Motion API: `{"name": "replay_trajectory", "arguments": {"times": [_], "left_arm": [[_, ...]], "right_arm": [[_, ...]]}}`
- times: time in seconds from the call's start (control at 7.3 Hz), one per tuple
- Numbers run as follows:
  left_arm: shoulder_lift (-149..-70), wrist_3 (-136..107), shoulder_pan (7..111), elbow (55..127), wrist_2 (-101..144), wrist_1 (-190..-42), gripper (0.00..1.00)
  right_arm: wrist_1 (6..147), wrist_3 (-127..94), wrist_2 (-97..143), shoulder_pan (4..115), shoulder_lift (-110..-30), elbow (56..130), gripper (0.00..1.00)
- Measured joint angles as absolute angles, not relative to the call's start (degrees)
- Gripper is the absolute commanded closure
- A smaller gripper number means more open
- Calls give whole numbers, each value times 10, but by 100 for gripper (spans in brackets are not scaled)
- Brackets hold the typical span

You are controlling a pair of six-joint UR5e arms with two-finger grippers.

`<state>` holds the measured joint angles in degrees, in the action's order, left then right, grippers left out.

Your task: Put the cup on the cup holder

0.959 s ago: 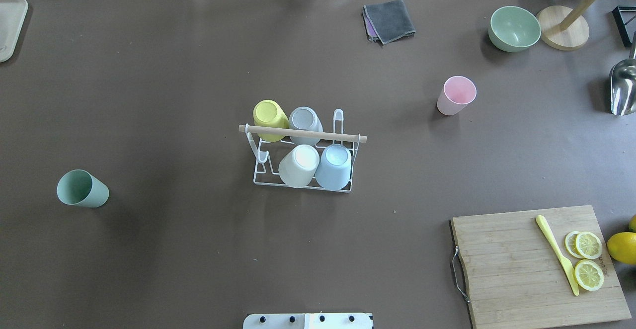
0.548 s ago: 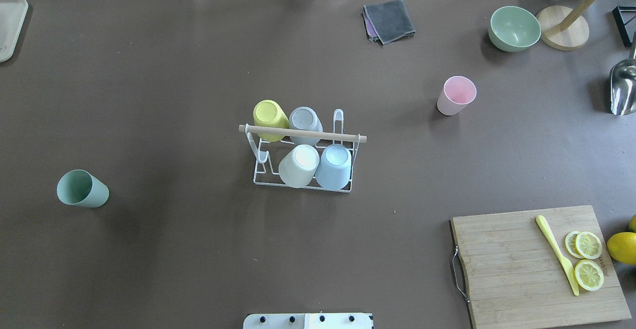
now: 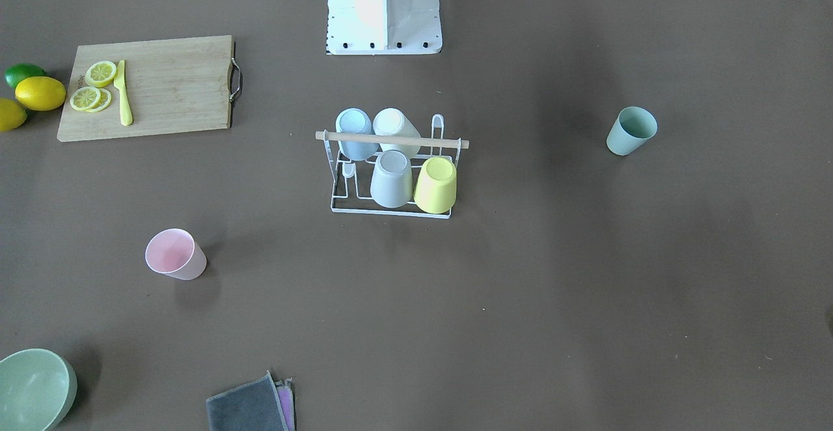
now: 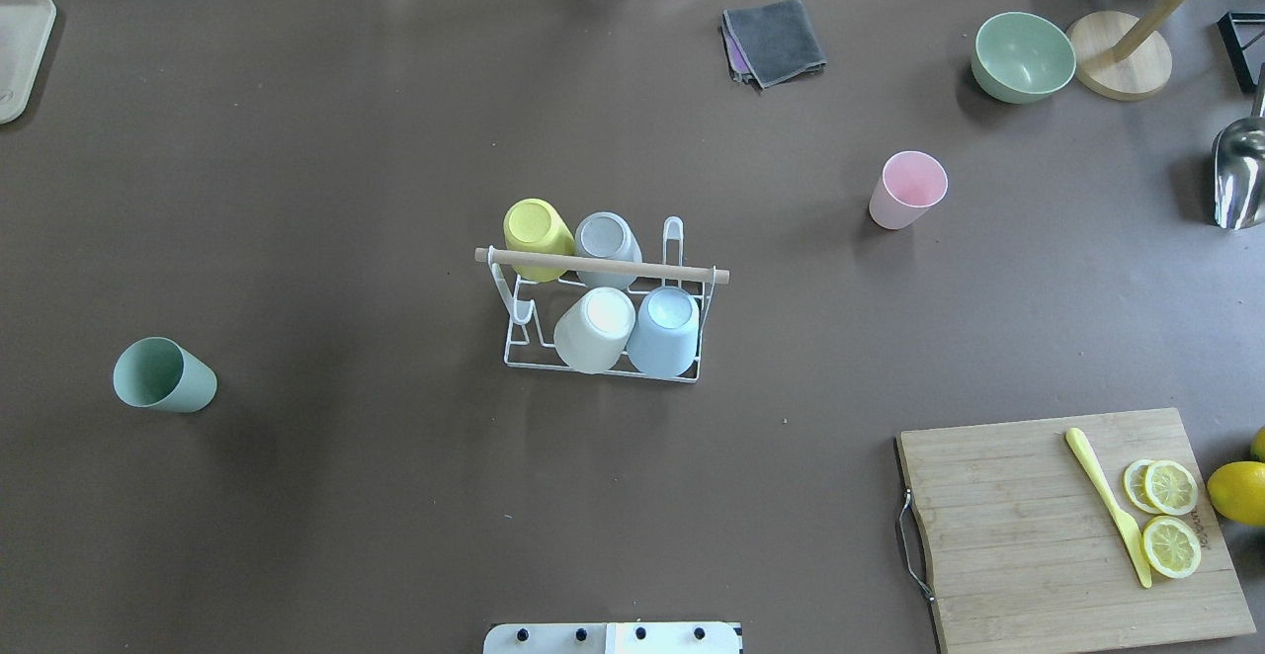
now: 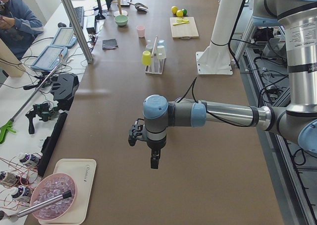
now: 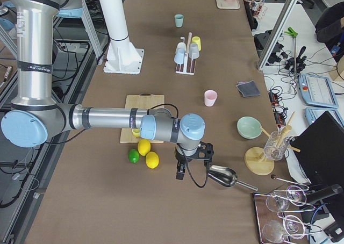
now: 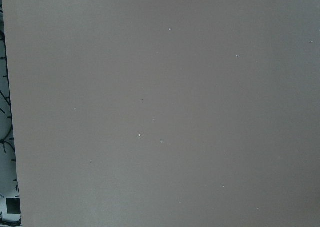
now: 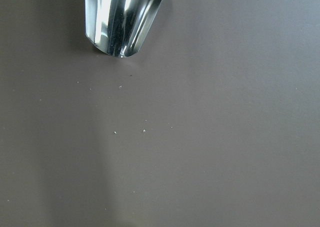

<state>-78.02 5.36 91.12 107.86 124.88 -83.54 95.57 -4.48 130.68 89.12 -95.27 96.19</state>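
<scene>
The white wire cup holder [image 4: 603,265] with a wooden rod handle stands mid-table; it also shows in the front-facing view [image 3: 390,139]. It holds a yellow, a grey, a white and a light blue cup upside down, and two prongs are bare. A pink cup [image 4: 907,190] stands upright to its right. A green cup [image 4: 163,375] stands upright far to its left. My left gripper [image 5: 155,160] hangs over bare table at the left end, far from the cups. My right gripper [image 6: 179,174] hangs at the right end. I cannot tell whether either is open or shut.
A wooden cutting board [image 4: 998,535] with lemon slices and a yellow knife lies at the front right, with lemons [image 4: 1237,492] beside it. A green bowl [image 4: 1023,56], a grey cloth [image 4: 773,40], a metal scoop [image 4: 1240,175] and a wooden stand [image 4: 1119,56] sit at the back right.
</scene>
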Motion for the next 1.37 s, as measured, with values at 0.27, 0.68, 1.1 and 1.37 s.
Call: {"name": "replay_trajectory", "arguments": {"times": [0.27, 0.68, 1.1, 1.37], "left_arm": [[-779, 53, 912, 1080, 1249, -832, 2], [-780, 54, 910, 1080, 1254, -831, 2], [-796, 56, 910, 1073, 1254, -808, 2], [-872, 57, 909, 1039, 1266, -753, 2]], "right_arm": [[955, -45, 1307, 891, -953, 962, 0], [956, -45, 1307, 891, -953, 962, 0], [956, -45, 1307, 891, -952, 962, 0], [955, -45, 1307, 891, -947, 963, 0]]}}
